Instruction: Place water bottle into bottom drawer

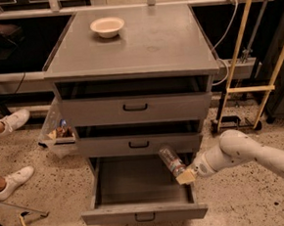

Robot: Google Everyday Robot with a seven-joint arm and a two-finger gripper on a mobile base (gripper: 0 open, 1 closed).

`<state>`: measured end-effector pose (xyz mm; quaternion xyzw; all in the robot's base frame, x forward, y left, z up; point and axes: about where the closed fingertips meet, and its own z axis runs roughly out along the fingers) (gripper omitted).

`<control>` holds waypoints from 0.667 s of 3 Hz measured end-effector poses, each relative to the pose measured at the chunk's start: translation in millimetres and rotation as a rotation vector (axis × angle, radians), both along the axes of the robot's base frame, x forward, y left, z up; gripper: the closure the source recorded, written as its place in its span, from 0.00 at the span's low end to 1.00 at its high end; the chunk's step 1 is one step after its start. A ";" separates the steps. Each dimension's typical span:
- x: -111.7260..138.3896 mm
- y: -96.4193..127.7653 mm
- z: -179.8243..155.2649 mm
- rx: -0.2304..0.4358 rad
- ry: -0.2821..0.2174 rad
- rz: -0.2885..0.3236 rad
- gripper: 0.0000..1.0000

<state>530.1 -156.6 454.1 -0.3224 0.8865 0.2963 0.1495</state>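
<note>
In the camera view, we see the bottom drawer (116,216) pulled well out toward the near side, its floor bare, so we judge the opening step done. The gripper (185,175) hangs over the drawer's right side, just in front of the middle drawer (105,146), and it is clamped on the lower end of the water bottle (170,159). The bottle tilts up and to the left from the fingers, above the drawer's right far corner and clear of its floor. The arm (253,153) reaches in from the right. We take the bottle as carried to the drawer but not yet set down: what is left, in our judgement, is to lower it inside, let go and draw the arm away. The two shallower drawers above stand slightly ajar. A cream bowl (107,26) sits near the back edge of the cabinet top (176,48), just left of centre, well apart from the work. As for writing, the bottle's band shows a little red, but we can read no brand or words on it, and nothing else here carries legible text.
</note>
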 end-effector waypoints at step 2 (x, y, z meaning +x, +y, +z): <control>13.0 4.7 -100.6 0.083 0.101 0.059 1.00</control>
